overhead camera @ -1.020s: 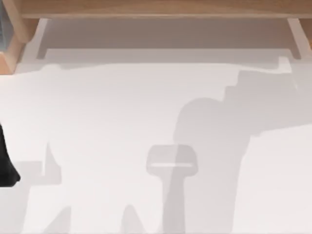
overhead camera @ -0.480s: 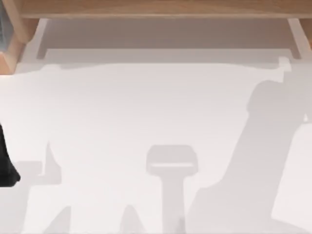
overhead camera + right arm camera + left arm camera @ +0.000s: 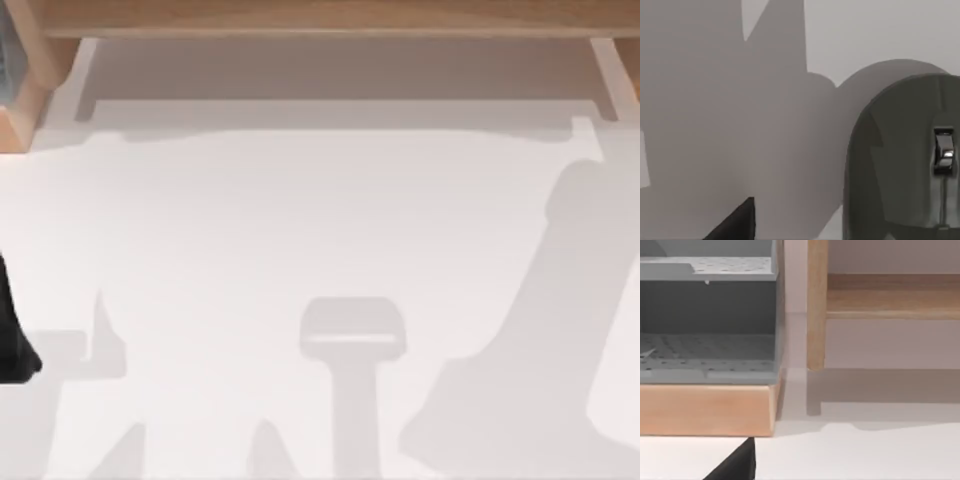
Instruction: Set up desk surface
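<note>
**White desk surface under arm shadows**

Where the top view looks down, the desk surface (image 3: 300, 230) is a flat, matte white top filling most of the frame, bordered at the far edge by a light wooden frame (image 3: 320, 15). Grey shadows fall across it. A dark part of the left arm (image 3: 12, 340) sits at the left edge. The right wrist view shows a grey computer mouse (image 3: 905, 165) resting on it. Whether either gripper's fingers are spread or pressed together, I cannot tell.

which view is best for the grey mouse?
Right wrist view: the grey mouse sits close up on the desk surface, scroll wheel visible. The left wrist view shows a wooden shelf and a grey tray instead; the top view shows bare desk with shadows.
</note>
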Controlling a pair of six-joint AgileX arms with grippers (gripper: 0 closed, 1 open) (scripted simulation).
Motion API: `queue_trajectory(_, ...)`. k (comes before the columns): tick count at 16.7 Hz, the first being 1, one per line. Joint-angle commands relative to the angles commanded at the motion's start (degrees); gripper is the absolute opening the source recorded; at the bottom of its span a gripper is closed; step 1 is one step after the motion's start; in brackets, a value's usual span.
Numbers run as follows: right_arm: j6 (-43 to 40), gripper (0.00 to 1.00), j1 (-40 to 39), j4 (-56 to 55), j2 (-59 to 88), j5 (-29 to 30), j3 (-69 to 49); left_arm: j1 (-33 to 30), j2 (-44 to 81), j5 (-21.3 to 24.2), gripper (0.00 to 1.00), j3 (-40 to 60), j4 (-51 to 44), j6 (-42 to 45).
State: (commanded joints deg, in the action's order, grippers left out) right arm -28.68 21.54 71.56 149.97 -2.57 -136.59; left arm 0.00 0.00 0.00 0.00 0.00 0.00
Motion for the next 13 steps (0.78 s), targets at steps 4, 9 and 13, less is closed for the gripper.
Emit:
queue_trajectory(4, 0.0, 0.70, 0.0, 0.0, 0.0, 0.0, 0.0, 0.0, 0.0, 0.0, 1.00, 0.0, 0.0, 0.0)
queue_trajectory(9, 0.0, 0.32, 0.0, 0.0, 0.0, 0.0, 0.0, 0.0, 0.0, 0.0, 1.00, 0.0, 0.0, 0.0)
queue_trajectory(13, 0.0, 0.02, 0.0, 0.0, 0.0, 0.0, 0.0, 0.0, 0.0, 0.0, 1.00, 0.0, 0.0, 0.0)
